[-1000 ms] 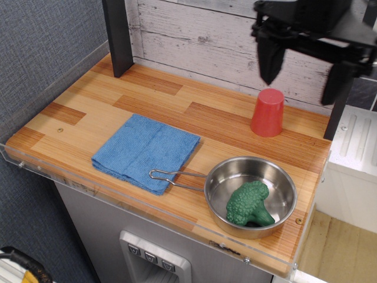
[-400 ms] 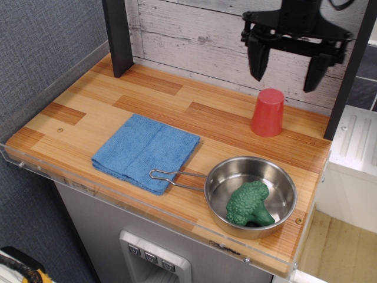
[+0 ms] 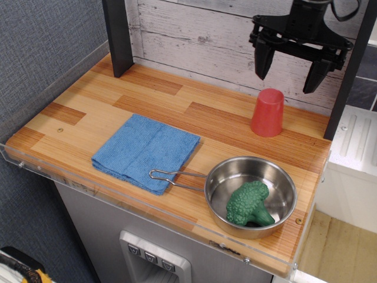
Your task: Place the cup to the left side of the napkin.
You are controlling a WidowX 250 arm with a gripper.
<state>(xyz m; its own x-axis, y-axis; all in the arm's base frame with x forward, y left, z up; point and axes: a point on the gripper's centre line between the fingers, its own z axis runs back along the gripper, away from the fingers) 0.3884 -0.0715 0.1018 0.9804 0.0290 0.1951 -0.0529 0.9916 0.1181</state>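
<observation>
The red cup point(image 3: 268, 112) stands upside down on the wooden counter point(image 3: 88, 112) at the back right. The blue napkin point(image 3: 146, 151) lies flat at the front middle, to the left of the cup. My black gripper point(image 3: 287, 79) hangs open and empty above and slightly behind the cup, its two fingers point(image 3: 262, 62) spread wide and pointing down, not touching it.
A steel pan point(image 3: 249, 194) with a green broccoli point(image 3: 248, 205) in it sits at the front right, its handle reaching onto the napkin's right corner. A dark post point(image 3: 119, 35) stands at the back left, another at the right edge. A clear rim runs along the counter's front.
The gripper has drawn back from close to the camera and now hangs smaller, above and to the right of the cup, fingers open. The cup, napkin and pan have not moved.
</observation>
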